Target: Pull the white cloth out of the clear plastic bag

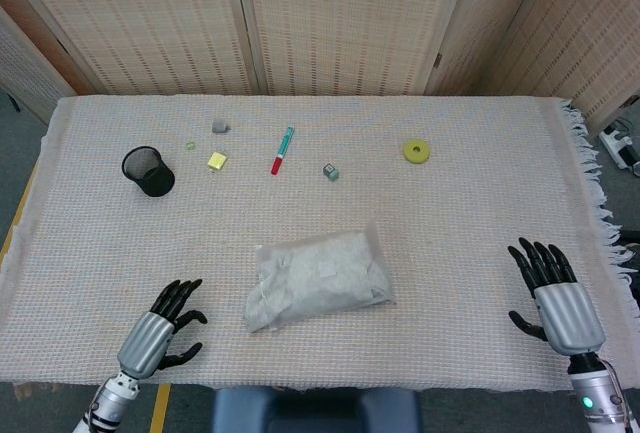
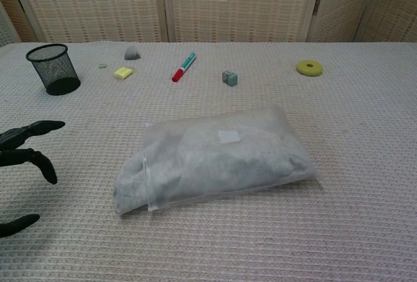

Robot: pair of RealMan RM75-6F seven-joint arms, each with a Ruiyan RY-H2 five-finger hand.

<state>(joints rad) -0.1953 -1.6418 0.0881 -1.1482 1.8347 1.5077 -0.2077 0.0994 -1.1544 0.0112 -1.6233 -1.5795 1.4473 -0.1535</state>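
Note:
The clear plastic bag (image 1: pixel 320 280) (image 2: pixel 215 158) lies near the table's front middle, with the white cloth (image 2: pixel 195 165) folded inside it. Its opening end points toward the front left. My left hand (image 1: pixel 160 330) hovers open at the front edge, a short way left of the bag, its dark fingers (image 2: pixel 26 145) spread and showing at the left edge of the chest view. My right hand (image 1: pixel 555 293) is open at the front right, far from the bag, and does not show in the chest view.
Along the back stand a black mesh cup (image 1: pixel 148 171), a yellow block (image 1: pixel 217 160), a grey lump (image 1: pixel 220 126), a red-and-teal marker (image 1: pixel 282 149), a small grey-green cube (image 1: pixel 331 171) and a yellow ring (image 1: pixel 417 150). Fringe hangs off the table's right edge (image 1: pixel 600 203).

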